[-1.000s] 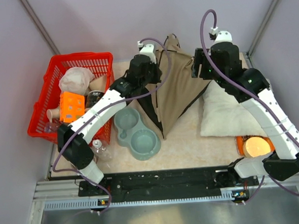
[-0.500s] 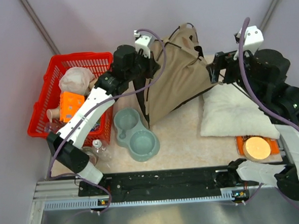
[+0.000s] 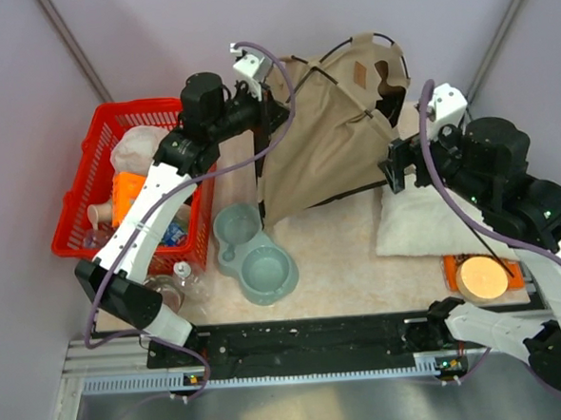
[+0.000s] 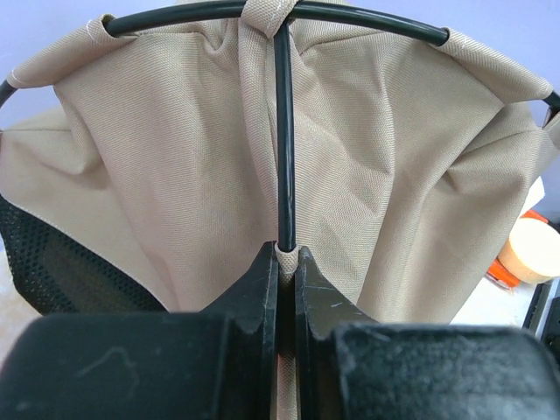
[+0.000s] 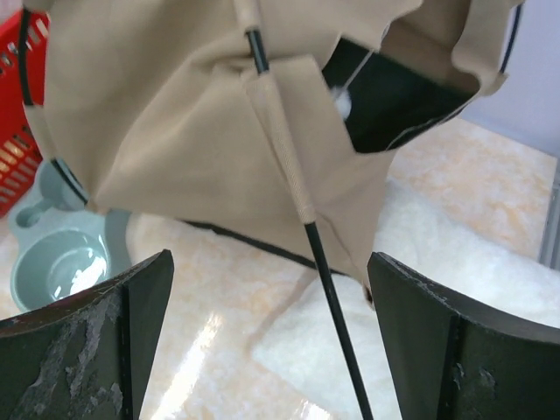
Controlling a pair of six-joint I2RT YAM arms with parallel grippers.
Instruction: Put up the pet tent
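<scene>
Beige tabletop point(image 3: 360, 262), walled in lilac, carries the work. Check the left gripper point(image 4: 285, 255) first: its jaws are clamped on a thin dark pole point(image 4: 283, 131) of the pet tent point(image 3: 324, 141), where the pole enters a fabric sleeve. The right gripper point(image 5: 267, 297) stands wide and grips nothing, just beside the tent's right corner. You will find the tent raised and tilted toward the tabletop's far edge, near centre. A fluffy cushion point(image 3: 434, 224) lies toward the right edge. A red basket point(image 3: 81, 213) sits at the left edge, with a grey double bowl point(image 3: 255, 254) beside it.
</scene>
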